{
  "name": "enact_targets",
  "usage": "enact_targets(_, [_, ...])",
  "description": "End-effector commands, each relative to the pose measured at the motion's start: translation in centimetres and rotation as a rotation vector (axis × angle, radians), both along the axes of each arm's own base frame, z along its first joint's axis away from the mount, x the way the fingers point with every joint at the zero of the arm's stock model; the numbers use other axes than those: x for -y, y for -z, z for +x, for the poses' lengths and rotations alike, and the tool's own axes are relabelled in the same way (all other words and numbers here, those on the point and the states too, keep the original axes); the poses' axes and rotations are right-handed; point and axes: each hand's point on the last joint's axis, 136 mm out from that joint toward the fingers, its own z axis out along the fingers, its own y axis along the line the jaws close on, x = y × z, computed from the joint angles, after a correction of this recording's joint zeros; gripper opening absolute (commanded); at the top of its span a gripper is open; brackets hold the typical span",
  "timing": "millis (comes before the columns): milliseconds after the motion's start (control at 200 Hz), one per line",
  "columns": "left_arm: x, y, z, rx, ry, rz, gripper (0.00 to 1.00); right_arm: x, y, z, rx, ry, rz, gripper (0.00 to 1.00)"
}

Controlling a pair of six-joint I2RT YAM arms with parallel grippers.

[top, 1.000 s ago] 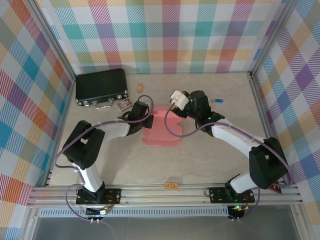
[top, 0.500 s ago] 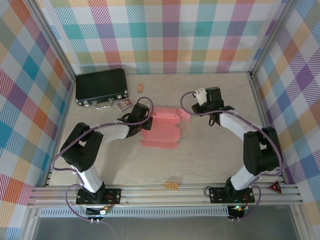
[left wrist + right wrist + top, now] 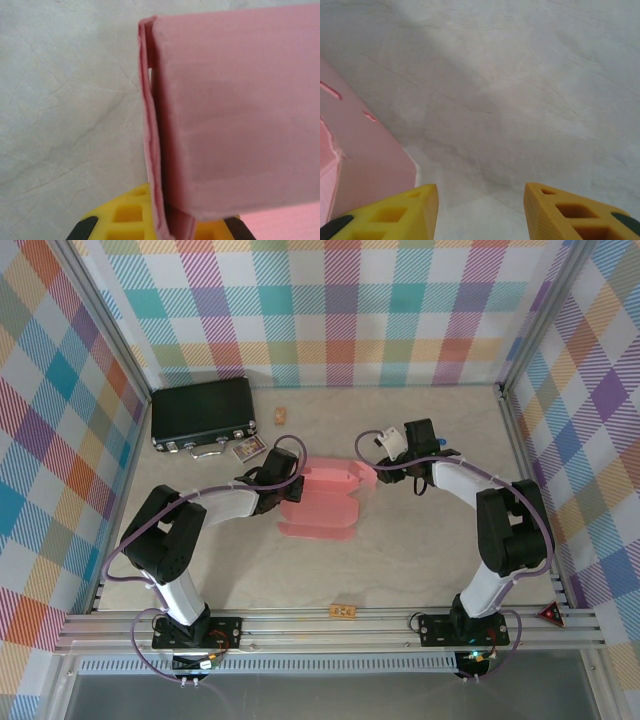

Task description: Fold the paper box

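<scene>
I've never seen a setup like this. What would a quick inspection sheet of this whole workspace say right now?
Surface: pale marbled table, no spills seen.
Job's things: pink paper box, partly folded, mid-table.
Clutter: black case back left, small card in front of it, tan piece, orange piece near front rail.
Grippers: left gripper shut on the box's edge; right gripper open, empty, beside the box.
Cables: purple cables looped along both arms.
Surroundings: plaid walls, metal frame.
</scene>
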Motion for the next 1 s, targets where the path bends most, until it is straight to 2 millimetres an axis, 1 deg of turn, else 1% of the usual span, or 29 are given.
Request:
enact_targets(0, [0.2,-0.7,0.3,0.004,-0.018,0.000,0.04,-1.9,-0.2,-1.2,-0.040,-0.106,0.036,0.49])
enact_targets(430, [0.2,-0.5,0.6,-0.015,-0.043,0.004,0.02,-5.4,0.4,-3.7,-0.115,-0.237,0.071,0.45])
enact_targets(715, [0.5,-0.4,0.6,-0.027,-0.049,-0.016,0.02,-7.0,-0.3,-4.5,-0.135,-0.283,0.123,0.43])
enact_targets(850, [0.6,-0.5,0.6,-0.025,-0.047,-0.019,0.02,-7.6,-0.6,-4.6,-0.150,-0.302,0.138,0.42])
enact_targets(915, [0.7,-0.4,0.6,-0.025,-0.044,-0.019,0.02,-7.5,-0.6,-4.0,-0.140,-0.283,0.118,0.42])
enact_targets(990, [0.7,-0.3,0.5,-0.028,-0.040,-0.017,0.02,-6.9,-0.6,-2.8,-0.124,-0.231,0.081,0.43])
